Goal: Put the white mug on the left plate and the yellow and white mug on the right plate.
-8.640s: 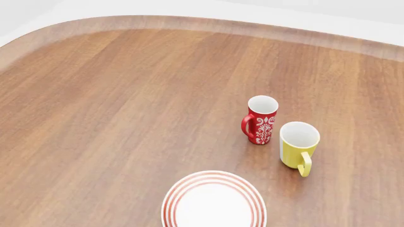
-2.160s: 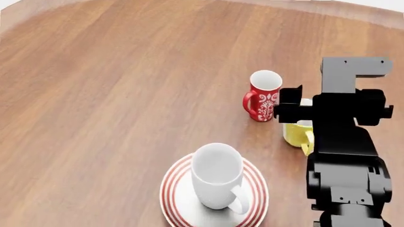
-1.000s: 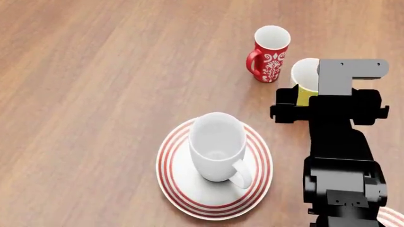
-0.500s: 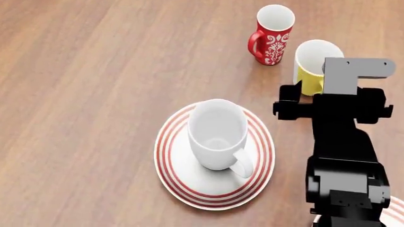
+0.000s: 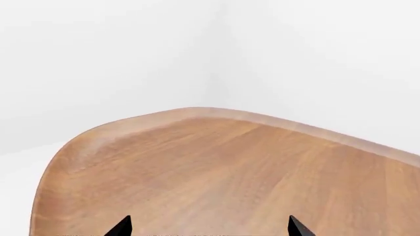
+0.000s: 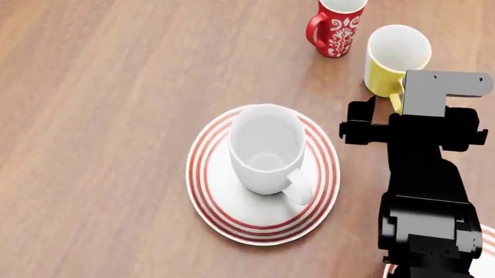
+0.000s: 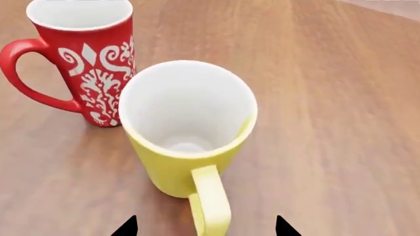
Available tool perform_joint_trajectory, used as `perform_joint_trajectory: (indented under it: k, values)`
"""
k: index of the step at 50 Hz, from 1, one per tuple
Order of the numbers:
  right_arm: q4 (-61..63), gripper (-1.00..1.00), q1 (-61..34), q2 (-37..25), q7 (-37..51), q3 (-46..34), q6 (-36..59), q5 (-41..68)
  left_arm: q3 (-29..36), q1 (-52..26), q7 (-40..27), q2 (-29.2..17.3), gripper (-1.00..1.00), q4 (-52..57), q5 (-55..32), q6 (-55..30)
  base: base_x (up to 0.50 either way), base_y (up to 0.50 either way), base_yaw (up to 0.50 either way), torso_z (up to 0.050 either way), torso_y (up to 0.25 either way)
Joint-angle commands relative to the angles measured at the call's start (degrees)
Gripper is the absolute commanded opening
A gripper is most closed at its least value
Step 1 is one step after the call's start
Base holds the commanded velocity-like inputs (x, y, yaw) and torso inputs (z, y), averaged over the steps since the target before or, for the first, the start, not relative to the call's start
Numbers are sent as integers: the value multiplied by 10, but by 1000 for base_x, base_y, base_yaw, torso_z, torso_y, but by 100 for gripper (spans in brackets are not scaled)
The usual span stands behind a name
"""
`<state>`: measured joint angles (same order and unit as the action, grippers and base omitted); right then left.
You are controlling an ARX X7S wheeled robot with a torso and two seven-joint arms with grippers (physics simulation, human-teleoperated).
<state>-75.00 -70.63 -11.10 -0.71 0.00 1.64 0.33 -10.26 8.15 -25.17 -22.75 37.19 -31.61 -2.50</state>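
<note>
The white mug (image 6: pixel 263 147) stands upright on the left plate (image 6: pixel 207 204), its handle toward me. Farther back stands the yellow and white mug (image 6: pixel 395 58), with its handle toward my right arm (image 6: pixel 423 174). In the right wrist view this mug (image 7: pixel 187 132) is close ahead. My right gripper (image 7: pixel 204 227) is open, its two fingertips either side of the yellow handle and apart from it. Only a sliver of the right plate (image 6: pixel 486 249) shows, beside the arm. My left gripper (image 5: pixel 210 228) is open over bare wood and holds nothing.
A red mug with a white pattern (image 6: pixel 337 26) stands just left of the yellow mug, nearly touching it, also the red mug (image 7: pixel 85 59) in the right wrist view. The wooden table's rounded far edge (image 5: pixel 196 112) shows in the left wrist view, white walls beyond.
The plate, bare 8.6 s ago, now bears the white mug. Over the last second the mugs and plate slid up the head view, and the yellow mug came clear of my right wrist.
</note>
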Motion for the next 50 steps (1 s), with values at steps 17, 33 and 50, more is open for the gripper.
perform_joint_trajectory:
  k: [17, 33, 50]
  values:
    - [0, 100, -4, -2, -2, 15, -21, 5, -2, -1, -9, -1, 100, -2, -1, 1, 0, 0, 0, 0, 0]
    - [0, 100, -9, -3, -8, 36, -51, 6, 4, 3, 1, -2, 100, -2, 5, 13, 0, 0, 0, 0, -28]
    - [0, -100, -2, 0, -14, 44, -54, 3, -1, 2, -8, -2, 100, -3, -8, 10, 0, 0, 0, 1, -65]
